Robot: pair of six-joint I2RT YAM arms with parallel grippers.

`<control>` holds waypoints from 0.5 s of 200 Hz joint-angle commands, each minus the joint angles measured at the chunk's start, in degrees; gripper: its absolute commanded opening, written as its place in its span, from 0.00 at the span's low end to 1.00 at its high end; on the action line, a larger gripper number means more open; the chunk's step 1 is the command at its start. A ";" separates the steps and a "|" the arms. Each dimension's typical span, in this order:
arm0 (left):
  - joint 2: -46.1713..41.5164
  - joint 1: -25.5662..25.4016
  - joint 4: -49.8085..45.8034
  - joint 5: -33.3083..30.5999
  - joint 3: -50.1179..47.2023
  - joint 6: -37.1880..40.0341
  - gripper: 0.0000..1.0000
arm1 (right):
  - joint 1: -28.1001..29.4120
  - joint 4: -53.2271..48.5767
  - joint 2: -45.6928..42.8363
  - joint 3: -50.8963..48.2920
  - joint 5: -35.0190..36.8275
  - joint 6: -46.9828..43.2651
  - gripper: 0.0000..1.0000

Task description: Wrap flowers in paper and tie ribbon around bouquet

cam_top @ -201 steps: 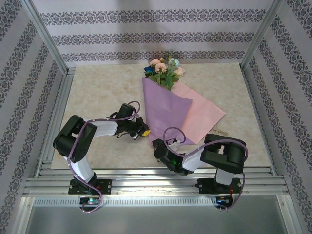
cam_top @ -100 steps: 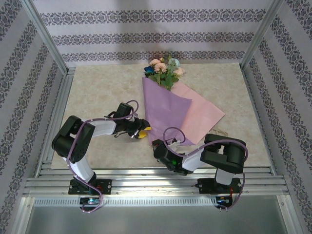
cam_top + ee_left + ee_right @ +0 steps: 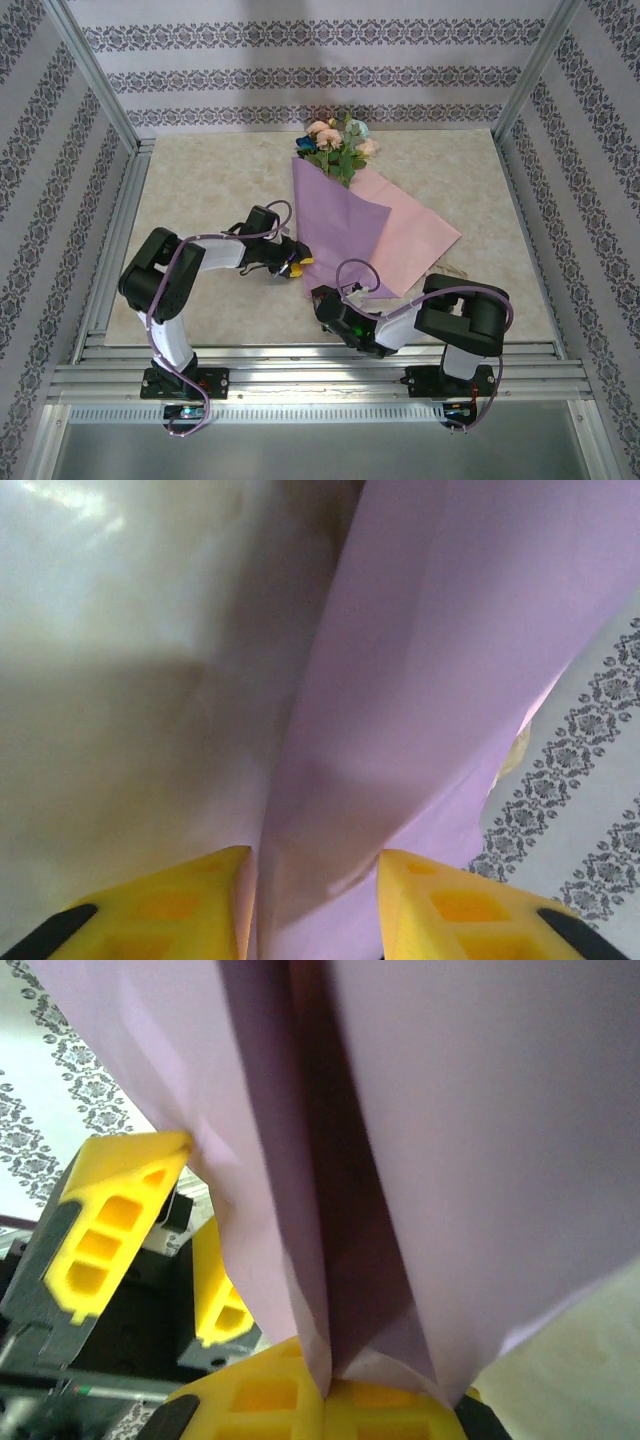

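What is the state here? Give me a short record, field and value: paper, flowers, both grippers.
paper: large thin lilac sheet, one side folded over, pink face flat on the right
flowers: small bunch of pink, peach and blue artificial blooms, poking out at the paper's far end
left gripper: open, yellow fingers either side of the paper's left fold
right gripper: shut on the paper's near tip

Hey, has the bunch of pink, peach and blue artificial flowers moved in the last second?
No. The pink, peach and blue artificial flowers lie at the same spot as before, by the far edge of the beige marbled table.
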 commanded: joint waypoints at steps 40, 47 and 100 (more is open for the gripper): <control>2.43 1.90 -1.11 -2.87 3.71 4.14 0.00 | -1.96 -3.17 -0.70 0.91 -9.37 15.65 0.00; 2.50 2.09 -0.99 -2.92 3.78 4.21 0.02 | -2.24 -3.25 -0.45 1.11 -10.64 15.32 0.00; 6.01 3.34 -3.02 -3.27 8.14 7.16 0.17 | -2.70 -3.12 -0.25 0.87 -12.70 14.72 0.00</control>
